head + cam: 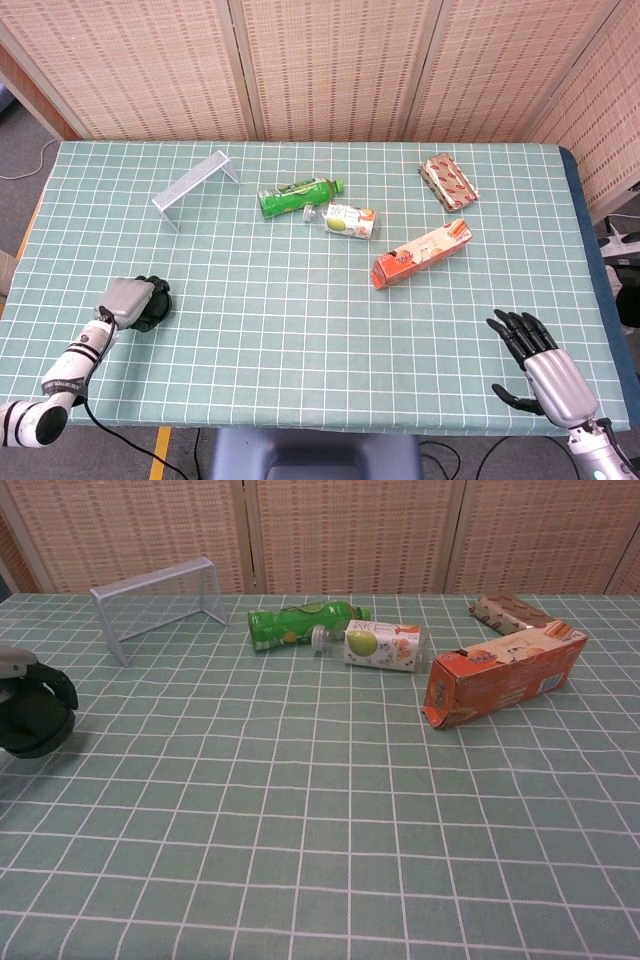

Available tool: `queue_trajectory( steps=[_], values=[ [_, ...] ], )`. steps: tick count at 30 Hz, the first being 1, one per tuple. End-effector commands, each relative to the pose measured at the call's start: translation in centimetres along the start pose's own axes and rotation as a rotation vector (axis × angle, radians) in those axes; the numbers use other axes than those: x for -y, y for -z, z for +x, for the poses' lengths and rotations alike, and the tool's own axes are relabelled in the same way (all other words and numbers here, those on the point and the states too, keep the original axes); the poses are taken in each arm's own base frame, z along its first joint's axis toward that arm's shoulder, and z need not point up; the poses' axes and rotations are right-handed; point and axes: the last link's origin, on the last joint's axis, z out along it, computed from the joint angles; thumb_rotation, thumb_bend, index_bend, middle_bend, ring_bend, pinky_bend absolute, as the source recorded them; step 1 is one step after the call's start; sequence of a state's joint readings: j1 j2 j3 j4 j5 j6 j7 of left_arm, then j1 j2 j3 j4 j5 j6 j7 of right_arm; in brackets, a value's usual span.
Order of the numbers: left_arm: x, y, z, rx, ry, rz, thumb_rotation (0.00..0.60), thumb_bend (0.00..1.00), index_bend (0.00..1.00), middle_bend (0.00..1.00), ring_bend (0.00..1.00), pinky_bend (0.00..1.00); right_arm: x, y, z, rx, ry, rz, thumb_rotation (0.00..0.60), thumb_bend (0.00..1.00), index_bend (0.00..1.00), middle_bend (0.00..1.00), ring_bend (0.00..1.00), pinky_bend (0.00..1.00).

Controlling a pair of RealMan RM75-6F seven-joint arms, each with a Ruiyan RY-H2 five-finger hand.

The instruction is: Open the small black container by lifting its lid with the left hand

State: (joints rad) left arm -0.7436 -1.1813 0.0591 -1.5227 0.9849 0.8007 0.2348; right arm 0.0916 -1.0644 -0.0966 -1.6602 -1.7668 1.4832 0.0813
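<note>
The robot's left hand (130, 300) sits on top of the small black container (36, 720) near the left edge of the green checked table (300, 330), its dark fingers (62, 688) curled down around the container's rim. Whether the lid has parted from the body cannot be told from either view. The right hand (540, 365) hovers well apart over the table's near right corner, fingers spread and holding nothing. Across the far half of the table lie a wire rack (193, 186), a green bottle (298, 196) on its side, a small juice bottle (348, 221) just beside it, an orange carton (422, 253) lying flat, and a wrapped snack pack (447, 181) near the far right. Woven panels (330, 65) stand behind the table.
</note>
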Motion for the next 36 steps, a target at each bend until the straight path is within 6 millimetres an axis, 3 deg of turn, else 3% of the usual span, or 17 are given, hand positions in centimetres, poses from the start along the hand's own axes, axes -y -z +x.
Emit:
queue_trajectory(
  steps=[1,5,10,15,23,29,36],
  values=[
    [0.5,0.3,0.3,-0.024,0.043,-0.005,0.6,0.44,0.68,0.64,0.66,0.94,0.0,0.0,0.0,-0.001,0.0,-0.001,0.6,0.18,0.0,0.0,0.0,0.0],
    [0.2,0.7,1.6,-0.117,0.22,-0.044,0.6,0.45,0.68,0.64,0.66,0.94,-0.1,-0.1,0.0,-0.002,0.004,-0.005,0.6,0.18,0.0,0.0,0.0,0.0],
    [0.7,1.6,2.8,-0.231,0.644,-0.138,0.6,0.46,0.68,0.64,0.66,0.94,-0.2,-0.2,-0.1,0.003,0.005,-0.011,0.6,0.18,0.0,0.0,0.0,0.0],
    [2.1,2.0,3.6,-0.258,1.054,-0.224,0.6,0.48,0.68,0.65,0.67,0.94,-0.2,-0.3,-0.1,0.003,0.002,-0.014,0.6,0.18,0.0,0.0,0.0,0.0],
    [3.2,2.5,4.5,-0.168,1.444,-0.314,0.6,0.48,0.68,0.64,0.66,0.94,-0.2,-0.2,-0.2,0.007,0.002,-0.014,0.6,0.18,0.0,0.0,0.0,0.0],
    [3.7,2.0,4.7,-0.088,1.486,-0.3,0.6,0.49,0.68,0.65,0.66,0.94,-0.2,-0.3,-0.1,0.008,0.0,-0.015,0.6,0.18,0.0,0.0,0.0,0.0],
    [4.7,1.6,3.1,0.074,0.937,-0.131,0.6,0.51,0.68,0.65,0.66,0.95,-0.3,-0.1,0.3,-0.006,0.011,-0.018,0.6,0.18,0.0,0.0,0.0,0.0]
  ],
)
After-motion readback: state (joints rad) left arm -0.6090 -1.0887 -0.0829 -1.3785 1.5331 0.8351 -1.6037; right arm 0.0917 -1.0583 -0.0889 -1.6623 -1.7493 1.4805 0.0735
